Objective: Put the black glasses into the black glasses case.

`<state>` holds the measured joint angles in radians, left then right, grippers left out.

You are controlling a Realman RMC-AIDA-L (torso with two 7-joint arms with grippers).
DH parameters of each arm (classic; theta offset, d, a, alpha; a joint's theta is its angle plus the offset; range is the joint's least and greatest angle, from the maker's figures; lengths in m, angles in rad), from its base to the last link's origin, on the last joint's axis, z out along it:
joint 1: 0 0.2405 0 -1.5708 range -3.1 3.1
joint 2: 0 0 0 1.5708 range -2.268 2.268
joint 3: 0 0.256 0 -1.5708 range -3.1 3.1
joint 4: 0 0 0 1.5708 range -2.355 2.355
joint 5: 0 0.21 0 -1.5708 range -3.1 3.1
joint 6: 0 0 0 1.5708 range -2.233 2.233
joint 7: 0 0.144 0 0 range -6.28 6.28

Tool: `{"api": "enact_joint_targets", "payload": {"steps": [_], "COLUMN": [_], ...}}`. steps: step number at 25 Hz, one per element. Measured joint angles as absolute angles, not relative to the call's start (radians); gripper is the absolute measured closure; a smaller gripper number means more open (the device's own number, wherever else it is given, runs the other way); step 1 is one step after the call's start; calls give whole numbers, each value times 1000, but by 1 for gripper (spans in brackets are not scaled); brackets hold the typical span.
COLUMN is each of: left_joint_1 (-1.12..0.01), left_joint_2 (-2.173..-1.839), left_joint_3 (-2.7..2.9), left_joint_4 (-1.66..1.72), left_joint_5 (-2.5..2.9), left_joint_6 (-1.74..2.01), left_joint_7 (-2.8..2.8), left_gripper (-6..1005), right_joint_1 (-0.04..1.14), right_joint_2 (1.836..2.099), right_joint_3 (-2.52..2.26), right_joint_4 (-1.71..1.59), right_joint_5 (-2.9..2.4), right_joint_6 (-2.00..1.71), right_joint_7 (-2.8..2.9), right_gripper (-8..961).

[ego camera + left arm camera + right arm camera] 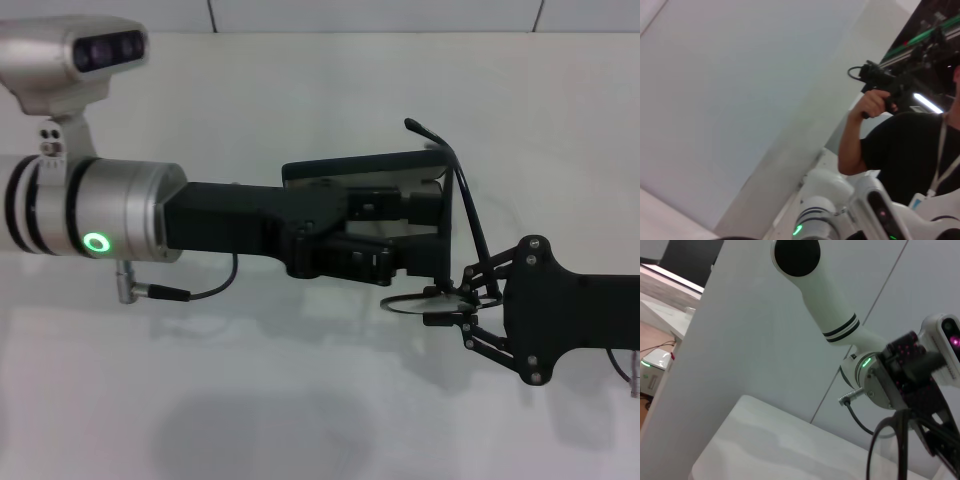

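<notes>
**Glasses held at the case mouth, left gripper open over the case**

I am seeing the black glasses (440, 298) right of centre in the head view, lenses held nearly on edge just below the lower right corner of the black glasses case (372, 172). One slim temple arm is rising from the lens area up past the right end of the case, its tip ending above the lid edge. The right gripper (462, 300), entering from the right edge of the frame, is pinching the frame at the lens end with its fingers drawn in close around it. I judge this grip at the front is chosen so the temples trail free and can be steered into the case.

The case is sitting open at frame centre, lid standing up and pale lining showing at its right end. The left gripper (400, 235), reaching in from the left, is covering most of the case body; its fingers are open, though I cannot tell how wide they are set. I judge it is moving over the case, not steadying it.

In the right wrist view, a dark loop of the frame is hanging at lower right. The white table (300, 400) is beneath everything.
</notes>
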<state>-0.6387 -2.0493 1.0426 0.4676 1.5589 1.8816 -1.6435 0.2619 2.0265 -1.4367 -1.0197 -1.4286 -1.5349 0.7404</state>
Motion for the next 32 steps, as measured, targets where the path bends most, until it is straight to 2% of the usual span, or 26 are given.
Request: {"api": "enact_joint_targets", "payload": {"steps": [10,17,32], "left_joint_1": [-650,-668,-644], "left_joint_2": [-2043,-2051,-2048], "left_joint_3": [1044,1042,901], "left_joint_4": [466,470,473], "left_joint_5": [1584,1637,1657], "left_joint_6": [1814,1797,1715], "left_joint_7": [-1683,-1717,-1680], "left_gripper": [131,132,136], "right_joint_1": [262,263,257], "right_joint_2": [2026,2026,2023], "right_joint_3": [-1440,-1443,-1433], "right_joint_4": [-1013,-1017,-999], "right_joint_5": [-1425,-1425,-1407], "right_joint_6": [-1514,-1508,-1589], "right_joint_7": [715,715,644], "right_gripper": [838,839,839]}}
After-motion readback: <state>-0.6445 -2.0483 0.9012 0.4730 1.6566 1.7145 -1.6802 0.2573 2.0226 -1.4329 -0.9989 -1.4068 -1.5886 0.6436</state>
